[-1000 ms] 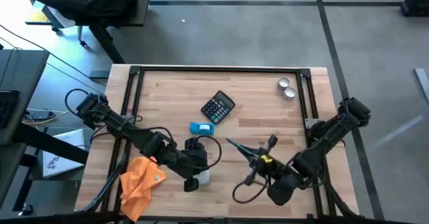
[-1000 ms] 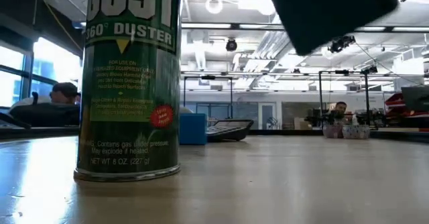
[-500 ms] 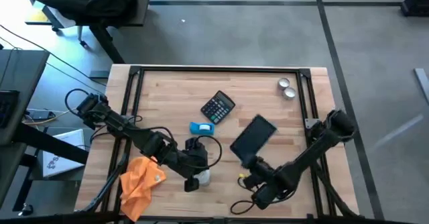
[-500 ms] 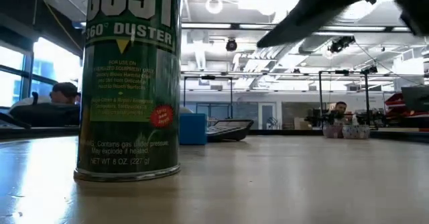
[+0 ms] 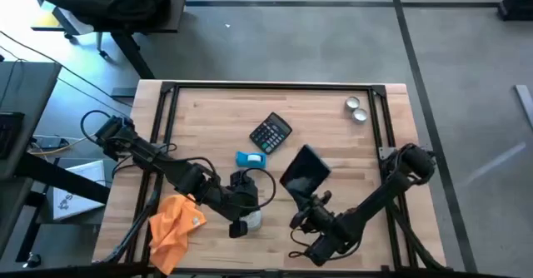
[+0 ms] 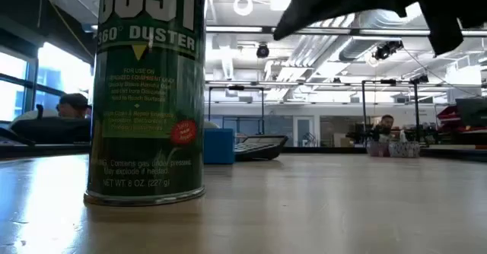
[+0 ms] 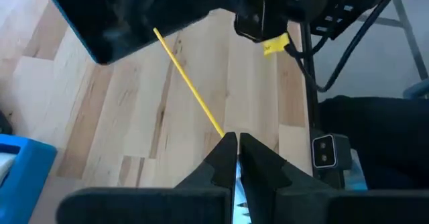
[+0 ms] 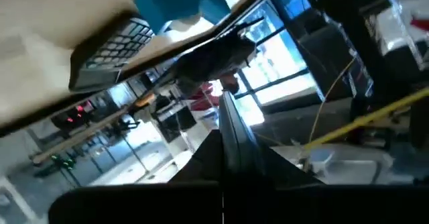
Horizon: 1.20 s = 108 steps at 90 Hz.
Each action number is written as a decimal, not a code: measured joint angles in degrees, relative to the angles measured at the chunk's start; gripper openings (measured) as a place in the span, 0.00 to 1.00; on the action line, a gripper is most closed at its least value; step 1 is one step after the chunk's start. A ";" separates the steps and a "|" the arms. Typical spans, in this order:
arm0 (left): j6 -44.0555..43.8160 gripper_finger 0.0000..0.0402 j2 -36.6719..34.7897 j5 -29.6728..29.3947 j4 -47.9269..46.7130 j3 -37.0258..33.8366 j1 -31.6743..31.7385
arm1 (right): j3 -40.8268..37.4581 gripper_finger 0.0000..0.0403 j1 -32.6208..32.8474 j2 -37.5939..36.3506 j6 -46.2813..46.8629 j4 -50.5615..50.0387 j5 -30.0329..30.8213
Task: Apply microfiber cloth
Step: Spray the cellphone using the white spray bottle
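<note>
The orange microfiber cloth (image 5: 175,228) lies crumpled on the table's near left corner, with no gripper on it. My left gripper (image 7: 238,143) is shut at the top of a green duster can (image 6: 148,94), which stands upright on the table near the front edge. The can's yellow straw (image 7: 188,83) runs out from between the fingertips. My right gripper (image 5: 311,200) is shut on a flat black slab (image 5: 304,170) held above the table's middle. The slab shows as a dark shape (image 6: 358,3) at the top of the low view. My left gripper has its fingers (image 7: 224,158) closed at the can's nozzle end, where the yellow straw begins. The fingers themselves hide the place of contact. The can stands upright on its base on the table. My right gripper pinches the slab's near edge (image 8: 226,117) between its two fingers, coming level from the table's near side. The slab is lifted clear, its broad face turned upward and tilted.
A black calculator (image 5: 271,132) and a small blue box (image 5: 250,159) lie on the table's middle, left of the raised slab. Two small silver tins (image 5: 356,110) sit at the far right corner. A metal frame (image 5: 275,85) runs round the tabletop.
My right gripper has drawn toward the table's near edge and left while turning. The slab still shows its broad face upward, now more tilted, and has shifted slightly left. It stays clear of the table.
</note>
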 joint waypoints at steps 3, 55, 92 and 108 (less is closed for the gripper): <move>0.04 0.00 0.00 0.03 0.01 0.00 0.00 | 0.26 0.00 0.00 0.00 0.11 0.82 -0.77; 0.11 0.00 0.00 0.20 0.01 0.00 0.00 | 0.60 0.00 5.84 1.46 -3.82 22.23 -32.73; -0.24 0.00 0.01 -0.21 0.11 -0.02 -0.02 | 0.66 0.00 3.17 -2.33 7.87 14.49 -4.06; 2.31 0.00 -1.10 -0.82 2.53 -0.21 -0.23 | 0.68 0.00 2.54 -4.71 18.06 5.74 -1.40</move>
